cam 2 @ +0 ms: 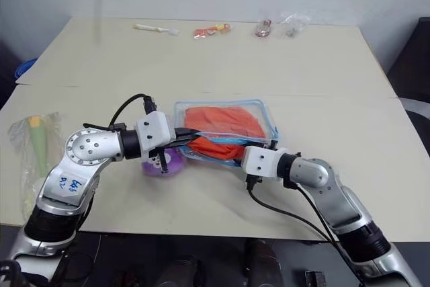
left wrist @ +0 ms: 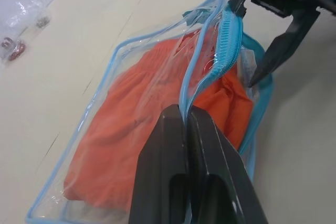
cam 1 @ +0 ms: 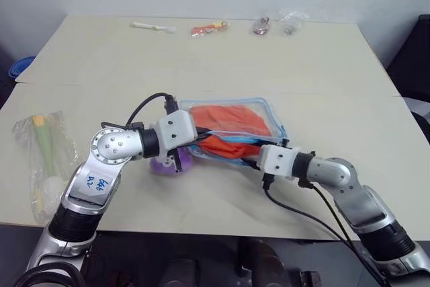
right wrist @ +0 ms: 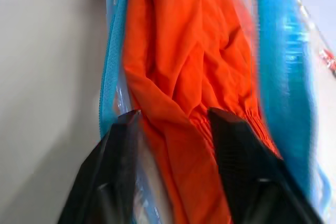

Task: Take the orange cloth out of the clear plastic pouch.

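Left end effector (left wrist: 185,124) pinched shut on the light blue zip edge of the clear plastic pouch (cam 1: 265,109), holding its mouth up. Right end effector (right wrist: 173,124) partly spread, fingers straddling a fold of the bright orange cloth (right wrist: 178,66) inside the pouch at mid-desk (cam 1: 201,52). Step: grasping cloth. Next, likely: close, draw outward. Cloth crumpled, mostly inside.

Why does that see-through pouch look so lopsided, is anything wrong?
Nothing is damaged. The left claw pinches the clear plastic pouch by its blue rim, lifting it askew, while the orange cloth bulges from the opening between the right claw fingers.
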Robot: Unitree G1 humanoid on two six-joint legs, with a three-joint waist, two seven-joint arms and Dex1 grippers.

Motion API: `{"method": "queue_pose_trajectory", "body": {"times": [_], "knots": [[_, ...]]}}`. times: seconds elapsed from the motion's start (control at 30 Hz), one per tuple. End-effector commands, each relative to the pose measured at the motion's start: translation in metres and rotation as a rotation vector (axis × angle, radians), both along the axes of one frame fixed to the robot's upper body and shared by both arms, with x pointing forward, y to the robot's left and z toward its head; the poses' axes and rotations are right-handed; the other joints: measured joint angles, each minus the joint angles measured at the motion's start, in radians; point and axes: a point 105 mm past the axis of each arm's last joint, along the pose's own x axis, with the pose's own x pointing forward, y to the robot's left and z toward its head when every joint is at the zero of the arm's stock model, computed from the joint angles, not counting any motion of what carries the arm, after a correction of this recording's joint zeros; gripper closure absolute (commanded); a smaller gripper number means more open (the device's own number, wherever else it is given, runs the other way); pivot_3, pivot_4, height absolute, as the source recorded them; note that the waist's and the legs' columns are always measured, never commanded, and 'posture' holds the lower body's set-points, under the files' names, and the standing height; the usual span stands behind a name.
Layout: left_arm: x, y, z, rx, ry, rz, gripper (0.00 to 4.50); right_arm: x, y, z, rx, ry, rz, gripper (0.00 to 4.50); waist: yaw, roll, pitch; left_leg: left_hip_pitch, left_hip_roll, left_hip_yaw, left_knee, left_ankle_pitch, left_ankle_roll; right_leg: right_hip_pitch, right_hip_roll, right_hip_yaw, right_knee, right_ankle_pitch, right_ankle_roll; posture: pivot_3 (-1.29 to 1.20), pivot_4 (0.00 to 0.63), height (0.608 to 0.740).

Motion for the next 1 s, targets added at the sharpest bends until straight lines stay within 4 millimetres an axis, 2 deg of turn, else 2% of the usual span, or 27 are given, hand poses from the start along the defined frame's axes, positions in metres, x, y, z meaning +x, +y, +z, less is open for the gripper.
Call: {"method": "queue_pose_trajectory", "body": {"times": [0.03,0.27,0.43,0.53,0.6,0.83,1.0], "knots": [[-0.002,-0.004,0.009,-0.017,-0.046,-0.013,4.50,0.000,0.006,0.002,-0.022,-0.073,0.035,2.52,0.000,0.000,0.000,0.000,0.000,0.000,0.000,0.000,0.000,0.000,0.000,0.000,0.000,0.000,0.000,0.00,0.150,0.740],[-0.003,-0.006,0.009,-0.014,-0.046,-0.016,4.50,0.007,0.009,-0.003,-0.115,-0.169,0.069,2.52,-0.002,0.000,0.000,0.000,0.000,0.000,0.000,0.000,0.000,0.000,0.000,0.000,0.000,0.000,0.000,0.00,0.150,0.740],[-0.004,-0.005,0.008,-0.012,-0.043,-0.014,4.50,0.017,0.011,0.002,-0.146,-0.244,0.066,2.52,-0.006,0.000,0.000,0.000,0.000,0.000,0.000,0.000,0.000,0.000,0.000,0.000,0.000,0.000,0.000,0.00,0.150,0.740],[-0.005,-0.006,0.006,-0.010,-0.041,-0.015,4.50,0.018,0.010,0.001,-0.151,-0.251,0.062,1.93,-0.007,0.000,0.000,0.000,0.000,-0.001,0.000,0.000,0.000,0.000,0.000,0.000,0.000,0.000,0.000,0.00,0.150,0.740],[-0.006,-0.005,0.005,-0.006,-0.039,-0.016,4.50,0.016,0.009,0.003,-0.167,-0.260,0.071,1.28,-0.008,0.000,0.000,0.000,0.000,-0.001,0.000,0.000,0.000,0.000,0.000,0.000,0.000,0.000,0.000,0.00,0.150,0.740],[-0.006,-0.004,0.004,-0.004,-0.038,-0.016,4.50,0.014,0.004,0.006,-0.190,-0.258,0.084,1.28,-0.007,0.000,0.000,0.000,0.000,-0.002,0.000,0.000,0.000,0.000,0.000,-0.001,0.000,0.000,0.000,0.00,0.150,0.740],[-0.008,-0.008,0.004,-0.014,-0.038,-0.027,4.50,0.025,0.011,-0.006,-0.226,-0.259,0.082,1.28,-0.010,0.000,0.000,0.000,0.000,-0.001,0.000,0.000,0.000,0.000,-0.001,-0.001,0.000,0.000,0.000,0.00,0.150,0.740]]}}
